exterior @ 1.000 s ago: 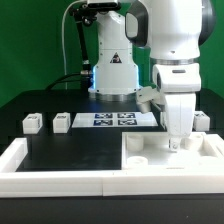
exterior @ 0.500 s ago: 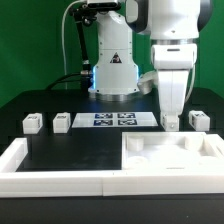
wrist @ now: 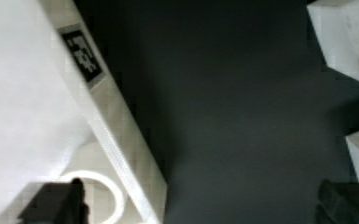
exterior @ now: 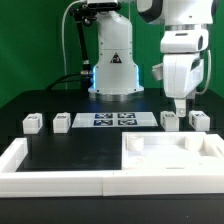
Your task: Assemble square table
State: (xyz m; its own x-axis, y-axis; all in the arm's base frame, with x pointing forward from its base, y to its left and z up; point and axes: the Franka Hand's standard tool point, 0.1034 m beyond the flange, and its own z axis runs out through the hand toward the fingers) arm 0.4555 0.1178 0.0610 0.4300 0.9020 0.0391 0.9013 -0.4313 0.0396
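Fingers (wrist: 51, 204) stand fully apart, nothing between them. My gripper (exterior: 181, 104) has lifted clear of the square tabletop (exterior: 168, 157) and now hangs about over the right-hand legs (exterior: 170, 120), as far as I can tell. The tabletop lies flat at the near right, against the white rail (exterior: 40, 160). The left-hand legs (exterior: 31, 123) stand far left, beyond the marker board (exterior: 115, 119). No leg is fitted. Judgement: tabletop positioning is finished and leg pickup falls next, probably from the right-hand pair.
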